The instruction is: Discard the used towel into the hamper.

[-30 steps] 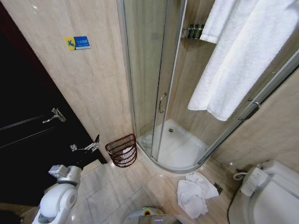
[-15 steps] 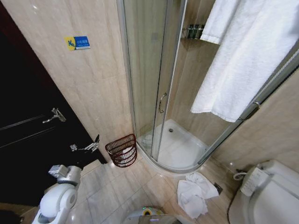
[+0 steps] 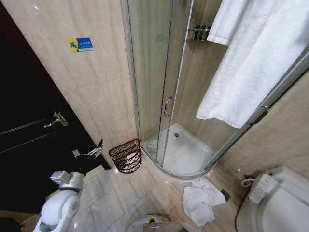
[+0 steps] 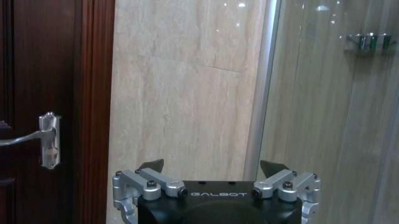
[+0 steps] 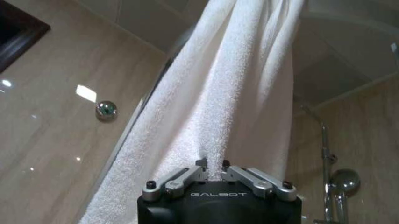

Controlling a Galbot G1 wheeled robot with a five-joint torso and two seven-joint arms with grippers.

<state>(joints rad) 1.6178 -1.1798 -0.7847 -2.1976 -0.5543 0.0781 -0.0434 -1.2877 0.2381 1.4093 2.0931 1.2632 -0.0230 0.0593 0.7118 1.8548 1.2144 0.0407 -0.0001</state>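
The right claw (image 5: 213,164) is closed on a fold of the white towel (image 5: 218,93), with both fingers pinched against the cloth at its lower part; the towel rises from the claw in long hanging folds. In the head view the same towel (image 3: 256,63) hangs high, up and well apart from the hamper (image 3: 126,155), in front of the shower glass (image 3: 154,72). The hamper stands upright on the floor (image 3: 120,193), against the tiled wall (image 3: 96,87), just beside the curved edge of the shower tray (image 3: 186,154). A second white towel (image 3: 202,202) lies crumpled on the floor, on the far side of the shower tray from the hamper, near the toilet (image 3: 275,203). The left claw (image 4: 213,165) is wide open and holds nothing; it points at the wall strip between the dark door (image 4: 37,93) and the shower glass. The left arm (image 3: 60,205) is held at about door-handle height, well above the hamper, on its door side.
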